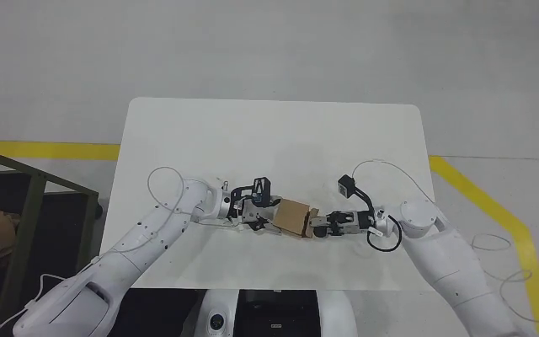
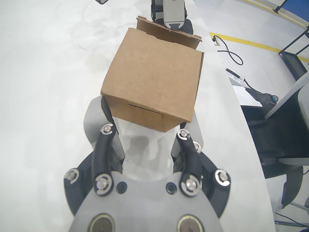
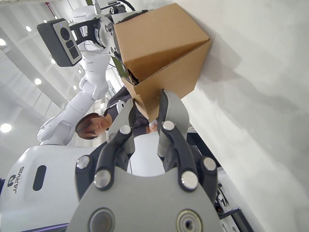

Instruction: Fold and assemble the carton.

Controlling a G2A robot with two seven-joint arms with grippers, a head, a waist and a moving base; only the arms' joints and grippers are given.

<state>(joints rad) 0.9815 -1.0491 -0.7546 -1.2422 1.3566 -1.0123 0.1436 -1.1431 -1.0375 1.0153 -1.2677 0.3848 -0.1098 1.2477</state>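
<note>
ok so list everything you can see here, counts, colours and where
carton: 1, brown, near the table's front edge, between the two grippers
table: 1, white, middle of the top view
tape: yellow lines, on the grey floor on both sides of the table
frame: 1, dark green, on the floor off the robot's left side
cables: a few, thin and white, loose on the floor off the robot's right side
left gripper: 1, grey and black, at the carton's closed end
right gripper: 1, grey and black, part open around a flap at the carton's other end
</note>
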